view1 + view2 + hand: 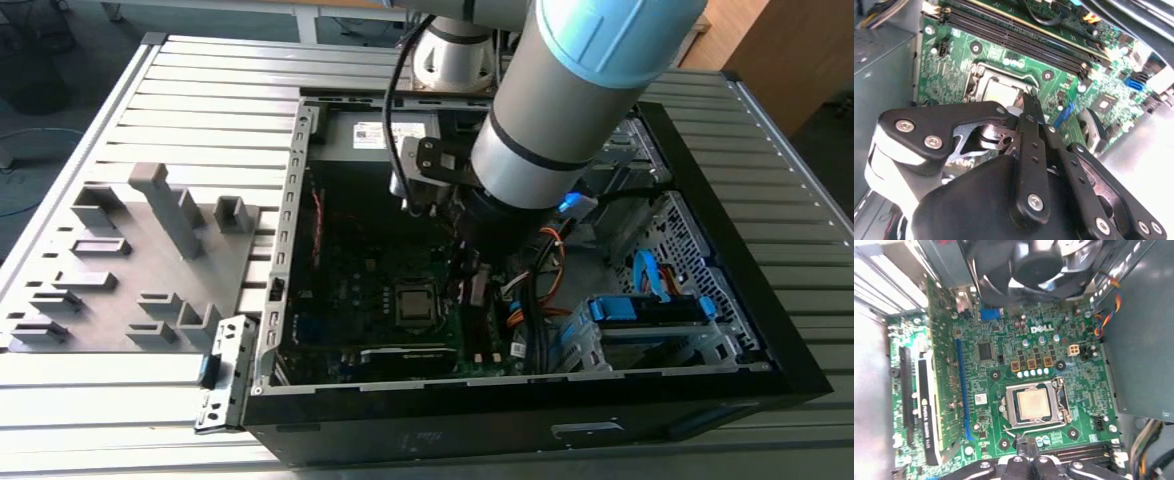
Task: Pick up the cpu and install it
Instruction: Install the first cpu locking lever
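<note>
the gripper [1029,102] hangs low over the green motherboard [1004,355] inside the open computer case [747,300], its dark fingers [1030,107] pressed together and pinching nothing, their tips just beside the socket frame [1063,399]. the cpu [1033,404] lies flat in that frame, pale top up, near the black fan [1029,265].

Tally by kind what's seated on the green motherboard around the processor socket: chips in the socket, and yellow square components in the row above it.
cpu in the socket frame: 1
Yellow square components: 3
Total: 4
</note>
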Available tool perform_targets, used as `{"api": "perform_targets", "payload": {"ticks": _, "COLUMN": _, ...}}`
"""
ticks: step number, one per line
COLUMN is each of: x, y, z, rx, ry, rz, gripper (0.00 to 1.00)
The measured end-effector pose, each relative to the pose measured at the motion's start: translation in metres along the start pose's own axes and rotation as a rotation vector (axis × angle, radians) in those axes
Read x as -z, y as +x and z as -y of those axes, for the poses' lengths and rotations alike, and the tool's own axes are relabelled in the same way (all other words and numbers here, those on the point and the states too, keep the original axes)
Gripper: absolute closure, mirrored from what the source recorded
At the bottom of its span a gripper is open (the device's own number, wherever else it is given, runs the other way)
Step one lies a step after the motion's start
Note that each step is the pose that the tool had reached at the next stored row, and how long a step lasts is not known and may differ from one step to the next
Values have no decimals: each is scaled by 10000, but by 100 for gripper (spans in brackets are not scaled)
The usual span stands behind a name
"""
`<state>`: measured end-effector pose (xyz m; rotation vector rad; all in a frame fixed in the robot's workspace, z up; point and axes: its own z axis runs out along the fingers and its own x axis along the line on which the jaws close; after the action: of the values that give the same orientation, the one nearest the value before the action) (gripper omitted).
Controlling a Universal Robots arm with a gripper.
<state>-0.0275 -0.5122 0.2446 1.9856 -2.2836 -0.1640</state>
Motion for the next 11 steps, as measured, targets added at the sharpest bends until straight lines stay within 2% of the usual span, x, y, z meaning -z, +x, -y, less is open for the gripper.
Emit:
{"api": "perform_targets", "payload": {"ticks": 3, "x": -1, "y": -24, "z": -6, "rx": -2, "ry": 0, "rz": 0, "gripper": 89}}
{"api": "perform_targets", "payload": {"ticks": 6, "x": -15, "y": -58, "z": -56, "rx": -1, "ry": -1, "rz": 4, "gripper": 89}}
{"api": "perform_targets", "payload": {"ticks": 11, "x": -64, "y": -60, "z": -256, "rx": -1, "ry": 7, "rz": 5, "gripper": 89}}
